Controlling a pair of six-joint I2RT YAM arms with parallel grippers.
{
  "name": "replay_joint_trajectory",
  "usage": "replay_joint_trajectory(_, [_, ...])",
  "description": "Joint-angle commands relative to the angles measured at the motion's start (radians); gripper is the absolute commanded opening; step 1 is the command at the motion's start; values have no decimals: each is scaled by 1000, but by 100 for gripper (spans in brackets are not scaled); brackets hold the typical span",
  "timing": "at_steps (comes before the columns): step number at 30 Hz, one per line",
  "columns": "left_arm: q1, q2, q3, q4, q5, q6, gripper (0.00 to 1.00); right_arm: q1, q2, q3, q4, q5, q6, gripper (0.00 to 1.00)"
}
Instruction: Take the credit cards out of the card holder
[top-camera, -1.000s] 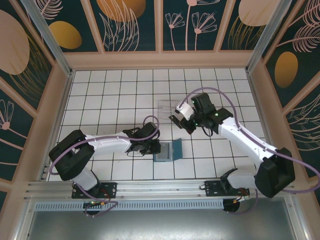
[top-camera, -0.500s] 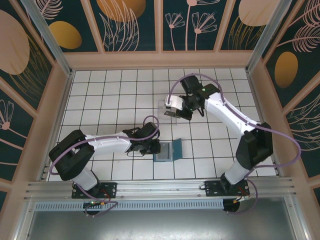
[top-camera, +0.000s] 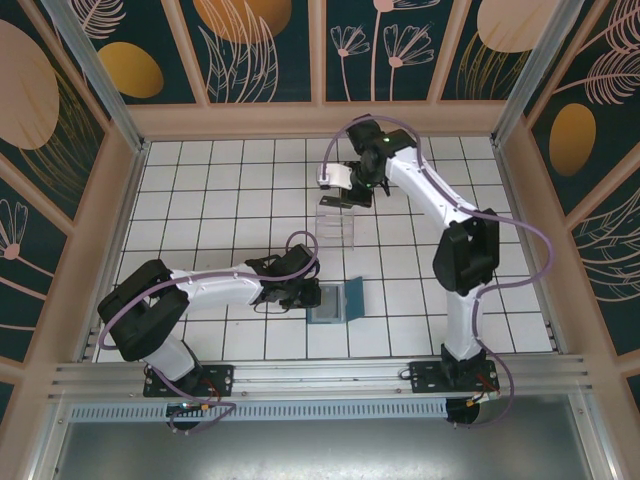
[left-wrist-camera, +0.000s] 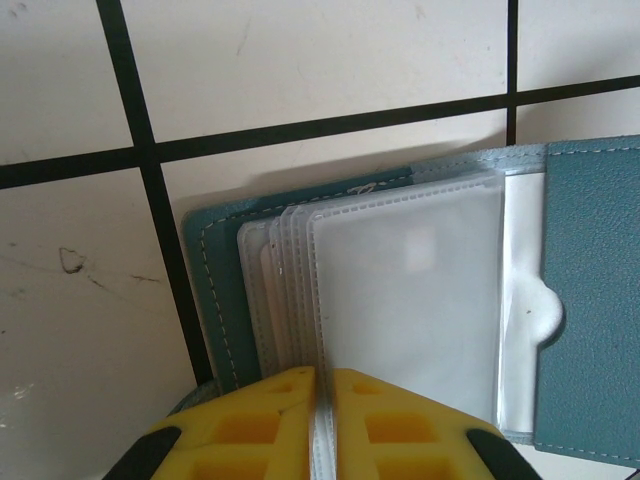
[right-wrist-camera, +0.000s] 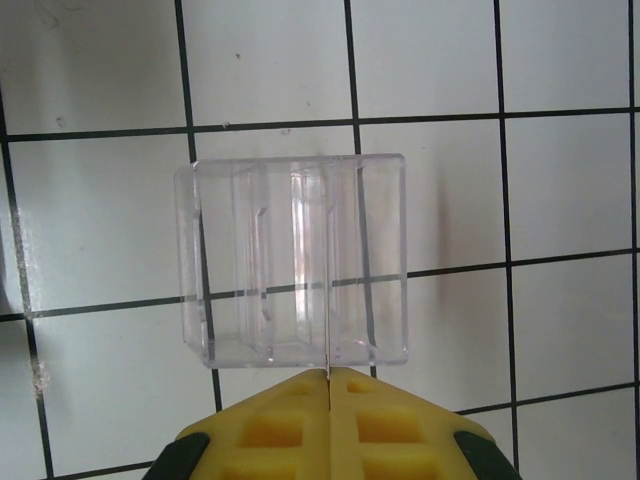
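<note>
The card holder (top-camera: 340, 300) lies open on the white tiled table (top-camera: 200, 190), near the front rail and about midway across. Its teal cover's right flap is partly raised and a fan of frosted plastic sleeves (left-wrist-camera: 410, 300) is spread over the left half. The left gripper (top-camera: 306, 293) comes in low from the holder's left side. In its wrist view, the left gripper (left-wrist-camera: 322, 395) has its yellow fingers (left-wrist-camera: 265, 425) pinched almost shut on the near edge of the card holder (left-wrist-camera: 590, 300), with a strip of sleeve showing in the seam. I can't tell what is inside the sleeves (they're too cloudy).

Farther back, well apart from the holder with bare tiles between, stands the clear tray (top-camera: 338, 228). The right gripper (top-camera: 338, 200) hangs right at its far edge. In its own camera the right gripper (right-wrist-camera: 328, 385) is pressed together just short of the tray's rim (right-wrist-camera: 300, 162). A thin edge-on sliver pokes out between the tips, and I can't tell what it is.

The tiles to the left and along the back wall are open.
</note>
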Motion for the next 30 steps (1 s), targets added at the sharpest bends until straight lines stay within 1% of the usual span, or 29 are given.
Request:
replay_joint_trajectory(1, [-3,9,3,-11,0,-12,15,-10,58,79,-85,21,-37,0])
replay_joint_trajectory(5, [-2,10,2,-7,-4,-21,15,-12,116,136,-101,31,-52,0])
replay_joint_trajectory(17, [-3,-6,-3,-16,-9,-32,15,-13,223,169,-89,45,-51,0])
replay_joint_trajectory(29, [-2,-11,-8,-15,-13,-43,15,-7,270,171,-67,29,-59,0])
replay_joint_trajectory(30, [-2,-13,-8,-16,-12,-44,15,-6,270,170,-59,34,-56,2])
